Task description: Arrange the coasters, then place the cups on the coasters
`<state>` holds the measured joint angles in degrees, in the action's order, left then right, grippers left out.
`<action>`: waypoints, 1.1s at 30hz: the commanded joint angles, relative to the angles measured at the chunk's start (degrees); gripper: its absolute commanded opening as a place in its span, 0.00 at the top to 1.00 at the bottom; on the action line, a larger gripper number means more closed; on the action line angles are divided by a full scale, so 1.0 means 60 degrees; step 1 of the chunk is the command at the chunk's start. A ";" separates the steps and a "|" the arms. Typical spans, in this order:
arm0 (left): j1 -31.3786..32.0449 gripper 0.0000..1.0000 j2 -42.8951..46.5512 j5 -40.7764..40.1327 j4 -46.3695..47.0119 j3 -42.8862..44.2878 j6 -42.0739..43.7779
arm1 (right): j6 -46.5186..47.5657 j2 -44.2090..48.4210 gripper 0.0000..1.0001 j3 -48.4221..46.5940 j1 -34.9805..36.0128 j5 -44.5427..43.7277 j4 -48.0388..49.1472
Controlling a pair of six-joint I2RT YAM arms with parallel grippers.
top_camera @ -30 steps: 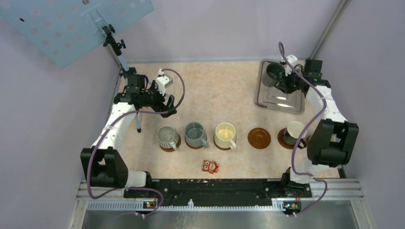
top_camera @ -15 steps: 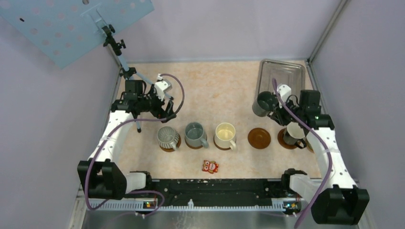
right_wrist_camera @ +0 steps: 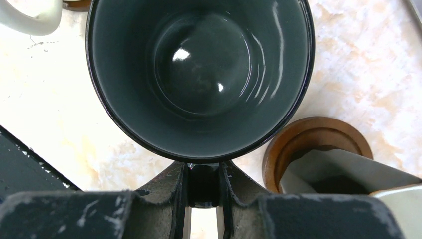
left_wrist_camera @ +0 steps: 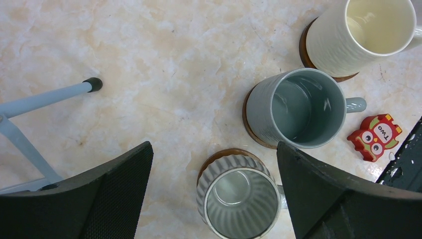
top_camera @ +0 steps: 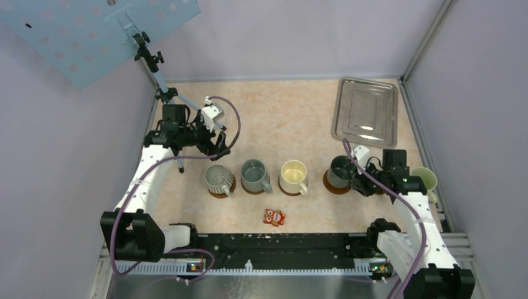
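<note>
Dark green mug (top_camera: 340, 170) has moved over coaster (top_camera: 332, 187) right of cream mug (top_camera: 294, 176), right gripper (right_wrist_camera: 204, 172) pinching handle for upright set-down; left gripper (left_wrist_camera: 214, 147) wide, empty.

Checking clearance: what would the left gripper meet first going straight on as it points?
Likely the bare table top beyond the ribbed grey mug, framed between the left gripper's open fingers; depth is unclear.

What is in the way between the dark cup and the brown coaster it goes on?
Nothing I can see. The right hand grips the dark cup by its handle, right over the coaster. The cream cup stands off to one side, not in the way.
</note>
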<state>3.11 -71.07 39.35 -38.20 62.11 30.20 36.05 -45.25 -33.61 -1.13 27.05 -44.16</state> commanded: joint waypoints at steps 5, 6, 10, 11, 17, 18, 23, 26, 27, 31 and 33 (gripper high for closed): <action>0.0023 0.01 0.0244 0.0218 0.0045 0.0008 0.0018 | -0.0066 0.0076 1.00 0.0320 0.0129 0.0082 0.1107; 0.0023 0.01 0.0254 0.0219 0.0062 -0.0005 -0.0010 | -0.0057 0.0025 1.00 0.0359 0.0129 0.0057 0.1150; 0.0023 0.01 0.0272 0.0223 0.0165 -0.0106 -0.0111 | -0.0269 -0.0120 1.00 0.0447 0.0129 -0.0243 0.1416; 0.0023 0.01 0.0272 0.0218 0.0178 -0.0118 -0.0125 | -0.0322 -0.0121 1.00 0.0478 0.0129 -0.0318 0.1498; 0.0023 0.01 0.0251 0.0193 0.0243 -0.0178 -0.0162 | 0.0024 -0.0259 1.00 0.0551 0.0129 0.0076 0.1261; 0.0023 0.01 0.0244 0.0174 0.0254 -0.0171 -0.0145 | 0.0072 -0.0307 1.00 0.0553 0.0129 0.0077 0.1226; 0.0023 0.01 0.0233 0.0145 0.0262 -0.0159 -0.0140 | 0.0186 -0.0688 0.99 0.0487 0.0129 -0.0028 0.1051; 0.0023 0.01 0.0245 0.0120 0.0270 -0.0156 -0.0146 | 0.0247 -0.0936 0.78 0.0420 0.0129 -0.0033 0.0918; 0.0023 0.01 0.0251 0.0102 0.0272 -0.0169 -0.0143 | 0.0301 -0.0983 0.69 0.0392 0.0129 0.0005 0.0848; 0.0023 0.01 0.0274 0.0069 0.0272 -0.0203 -0.0161 | 0.0541 -0.1071 0.54 0.0238 0.0129 0.0210 0.0582; 0.0023 0.01 0.0300 0.0048 0.0272 -0.0225 -0.0161 | 0.0704 -0.1042 0.52 0.0126 0.0129 0.0374 0.0399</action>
<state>3.11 -71.07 39.38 -38.13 61.41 29.69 37.82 -51.68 -29.71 -0.86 26.04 -40.51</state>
